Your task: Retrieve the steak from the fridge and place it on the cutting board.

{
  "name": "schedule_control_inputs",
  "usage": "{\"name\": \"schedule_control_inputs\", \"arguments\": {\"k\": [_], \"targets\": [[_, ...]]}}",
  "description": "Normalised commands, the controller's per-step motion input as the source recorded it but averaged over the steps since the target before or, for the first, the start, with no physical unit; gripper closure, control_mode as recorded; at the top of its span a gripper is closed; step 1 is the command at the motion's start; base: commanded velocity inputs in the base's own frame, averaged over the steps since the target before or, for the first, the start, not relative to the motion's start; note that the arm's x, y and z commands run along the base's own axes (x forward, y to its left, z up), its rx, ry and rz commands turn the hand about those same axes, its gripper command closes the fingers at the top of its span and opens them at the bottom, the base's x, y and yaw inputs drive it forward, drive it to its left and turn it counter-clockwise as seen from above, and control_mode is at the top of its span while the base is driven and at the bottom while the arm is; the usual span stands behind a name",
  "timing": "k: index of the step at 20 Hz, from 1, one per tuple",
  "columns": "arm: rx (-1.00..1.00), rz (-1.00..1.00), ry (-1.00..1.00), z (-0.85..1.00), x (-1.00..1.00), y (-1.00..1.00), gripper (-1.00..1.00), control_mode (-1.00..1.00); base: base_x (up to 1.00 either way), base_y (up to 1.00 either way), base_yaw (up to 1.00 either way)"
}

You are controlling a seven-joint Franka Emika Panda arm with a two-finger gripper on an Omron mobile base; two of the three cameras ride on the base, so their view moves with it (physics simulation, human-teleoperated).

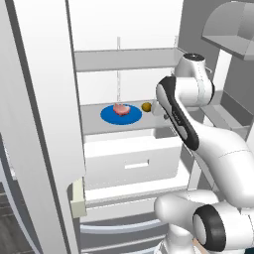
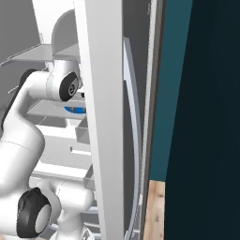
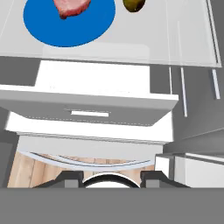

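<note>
Drawer (image 3: 87, 109) below shelf; steak (image 1: 120, 108) on blue plate (image 1: 111, 116), long axis left-right

kitchen | open fridge (image 1: 149, 59) (shelves, drawer) | wood floor (image 3: 30, 170)

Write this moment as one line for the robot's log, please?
fridge: open | steak: on blue plate, shelf | fruit: beside plate | hand: open, short of steak

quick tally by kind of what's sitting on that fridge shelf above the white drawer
steak: 1
blue plate: 1, under the steak
small yellow-brown fruit: 1, beside the plate
total: 3
</note>
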Motion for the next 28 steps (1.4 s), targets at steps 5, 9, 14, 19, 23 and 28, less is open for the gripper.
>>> {"name": "schedule_control_inputs", "arguments": {"k": [5,9,14,19,23,28], "targets": [[0.00,0.00,0.01,0.00,-0.08,0.02,-1.00,-1.00,0.00,0.00,0.00],[0.00,0.07,0.00,-0.01,-0.30,0.34,-1.00,-1.00,0.00,0.00,0.00],[-0.07,0.06,-0.01,-0.25,-0.14,0.58,-1.00,-1.00,0.00,0.00,0.00],[-0.16,0.13,-0.01,-0.49,0.00,0.28,-1.00,-1.00,0.00,0.00,0.00],[-0.20,0.17,0.00,-0.50,0.00,0.39,-1.00,-1.00,0.00,0.00,0.00],[-0.21,0.12,0.00,-0.46,0.16,0.30,-1.00,-1.00,0.00,0.00,0.00]]}}
